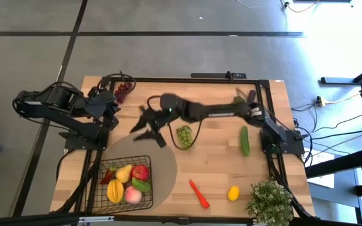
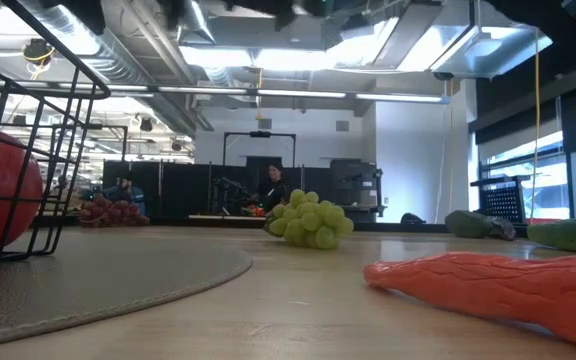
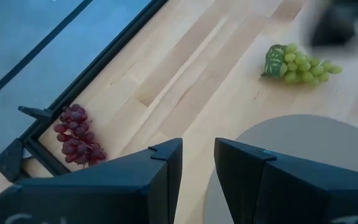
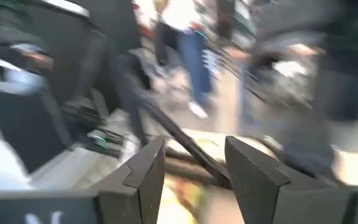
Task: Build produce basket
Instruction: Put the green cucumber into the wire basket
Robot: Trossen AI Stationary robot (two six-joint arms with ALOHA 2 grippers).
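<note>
The black wire basket (image 1: 105, 194) stands on a round tan mat (image 1: 165, 166) at the near left, with a red apple (image 1: 141, 172), yellow fruits, a pink peach and a green piece in it. Green grapes (image 1: 184, 135) lie mid-table and purple grapes (image 1: 124, 91) at the far left corner. My right gripper (image 1: 148, 130) reaches across from the right and hangs open above the mat's far edge, left of the green grapes, with nothing between its fingers (image 4: 194, 149). My left gripper (image 1: 110, 119) waits above the table's left side, its fingers (image 3: 199, 146) a little apart and holding nothing.
A green cucumber (image 1: 245, 140) lies at the right, a red chili (image 1: 199, 193) and a lemon (image 1: 233, 193) near the front edge. A bushy potted plant (image 1: 269, 201) stands in the near right corner. A dark piece (image 1: 245, 98) lies at the far right.
</note>
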